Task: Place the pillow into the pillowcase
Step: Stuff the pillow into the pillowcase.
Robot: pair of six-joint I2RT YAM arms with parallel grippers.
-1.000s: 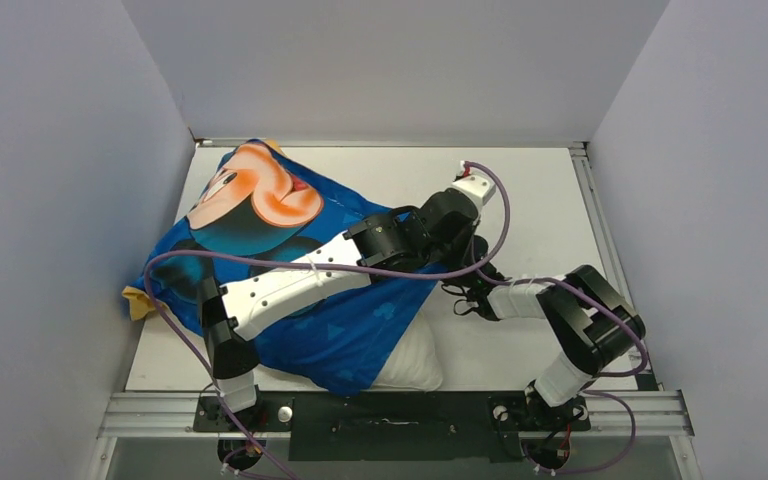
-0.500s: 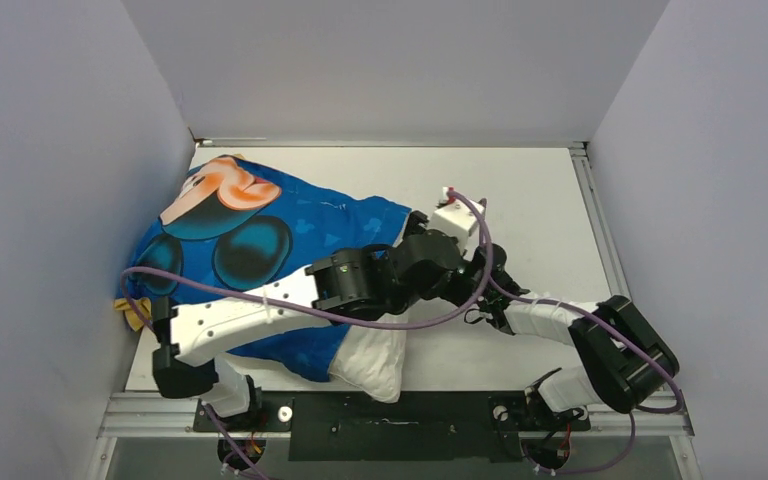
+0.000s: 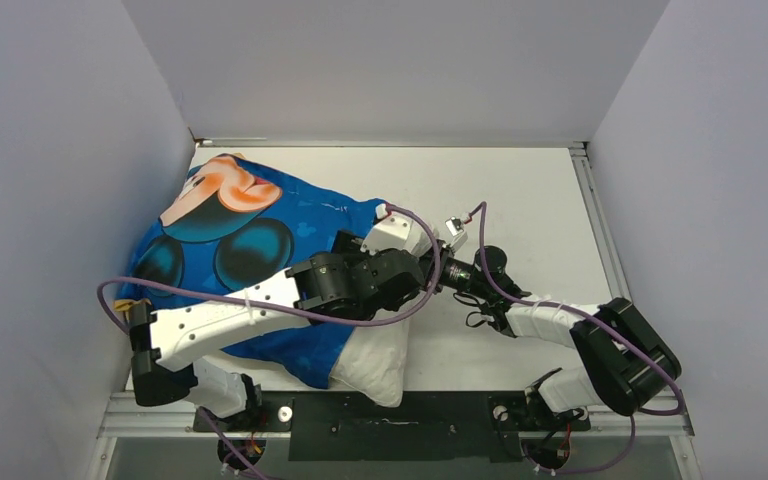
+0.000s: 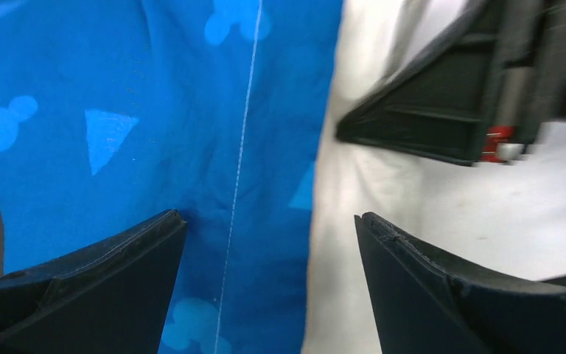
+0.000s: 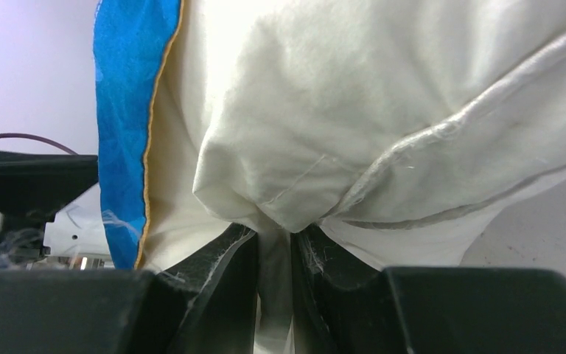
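The blue pillowcase (image 3: 240,250) with the Mickey face lies across the table's left half. The off-white pillow (image 3: 375,355) pokes out of its near right end. In the left wrist view my left gripper (image 4: 269,221) hovers open over the case's blue edge (image 4: 155,110) where it meets the pillow (image 4: 346,243), holding nothing. In the right wrist view my right gripper (image 5: 273,232) is shut on a bunched fold of the pillow (image 5: 354,110) by its stitched seam. The case's blue and orange hem (image 5: 121,110) is just to its left. From above, the left arm hides both grippers' tips.
Grey walls close in the white table (image 3: 540,200) on the left, back and right. A metal rail (image 3: 390,405) runs along the near edge. Purple cables (image 3: 430,290) loop around both arms. The right arm's elbow (image 3: 620,350) sits near the right wall.
My left gripper has opened and let go of the pillowcase, and the left arm has drawn back toward the near left. The case has dropped and shifted left. The right gripper stays shut on the pillow.
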